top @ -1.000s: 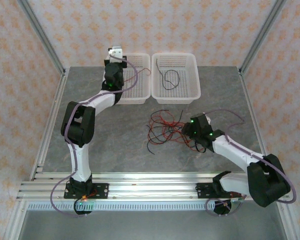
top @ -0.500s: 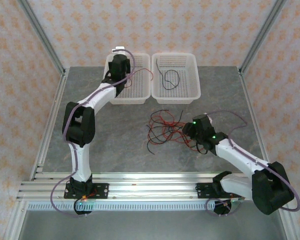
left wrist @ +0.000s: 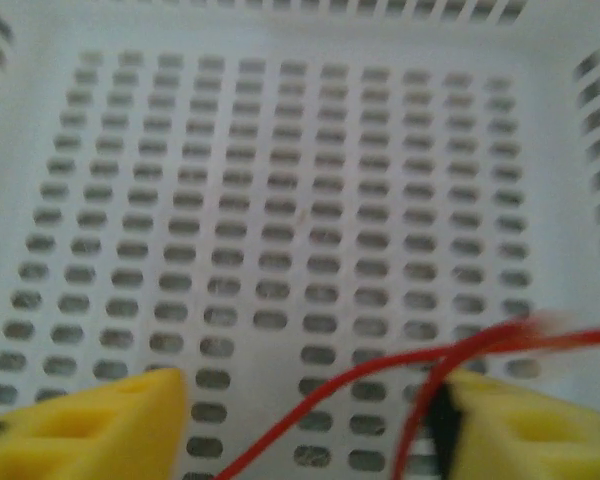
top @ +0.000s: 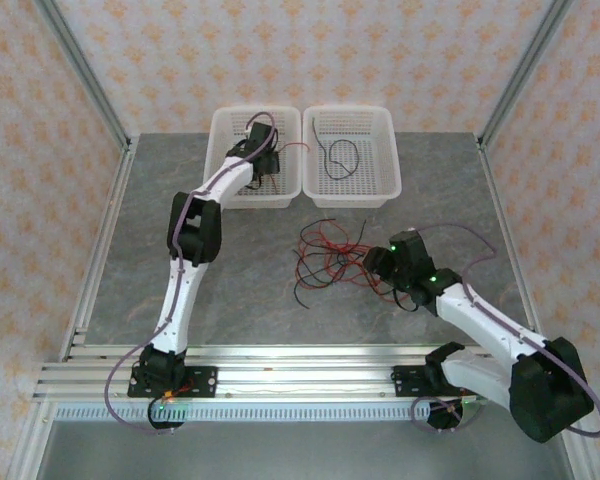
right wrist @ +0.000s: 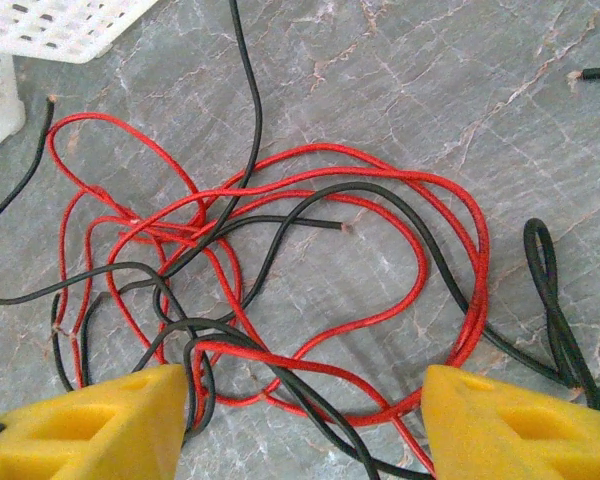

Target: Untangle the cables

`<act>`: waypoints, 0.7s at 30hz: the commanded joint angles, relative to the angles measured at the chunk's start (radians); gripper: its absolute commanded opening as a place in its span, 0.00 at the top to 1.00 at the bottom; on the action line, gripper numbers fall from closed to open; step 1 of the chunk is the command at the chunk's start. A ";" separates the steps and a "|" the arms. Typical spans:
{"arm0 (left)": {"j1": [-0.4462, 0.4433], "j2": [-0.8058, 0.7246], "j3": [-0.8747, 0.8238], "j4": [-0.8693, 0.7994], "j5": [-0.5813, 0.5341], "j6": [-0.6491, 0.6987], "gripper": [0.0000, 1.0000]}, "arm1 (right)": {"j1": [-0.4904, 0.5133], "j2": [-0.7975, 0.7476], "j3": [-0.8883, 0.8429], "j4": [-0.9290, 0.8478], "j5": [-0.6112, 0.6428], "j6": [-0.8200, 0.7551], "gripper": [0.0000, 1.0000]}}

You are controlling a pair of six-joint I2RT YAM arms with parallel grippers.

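A tangle of red and black cables (top: 330, 255) lies on the grey table just in front of the baskets. My right gripper (top: 372, 262) hovers at its right edge. In the right wrist view that gripper (right wrist: 300, 430) is open, its yellow fingers (right wrist: 80, 425) straddling loops of the cables (right wrist: 310, 250). My left gripper (top: 266, 172) reaches into the left white basket (top: 220, 150). It is open (left wrist: 310, 430), and a red cable (left wrist: 360, 378) runs loose across the gap, touching the right finger (left wrist: 520, 425). That red cable (top: 292, 146) trails over the basket's right rim.
The right white basket (top: 390, 150) holds one black cable (top: 335, 158). The perforated floor of the left basket (left wrist: 300, 200) lies under the left gripper. A stray black cable (right wrist: 555, 300) lies to the right of the tangle. Metal frame posts border the table.
The left arm swung right, from the left basket's back corner down into the basket, and its gripper opened, letting go of the red cable. The right arm edged slightly back.
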 commanded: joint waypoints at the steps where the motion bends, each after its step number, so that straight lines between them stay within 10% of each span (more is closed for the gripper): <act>1: 0.014 -0.047 0.026 -0.063 0.008 -0.045 0.01 | -0.005 -0.017 0.008 -0.049 0.001 -0.008 0.37; 21: 0.016 -0.244 0.043 -0.076 -0.063 -0.019 0.01 | 0.107 0.091 0.155 -0.066 0.035 -0.004 0.40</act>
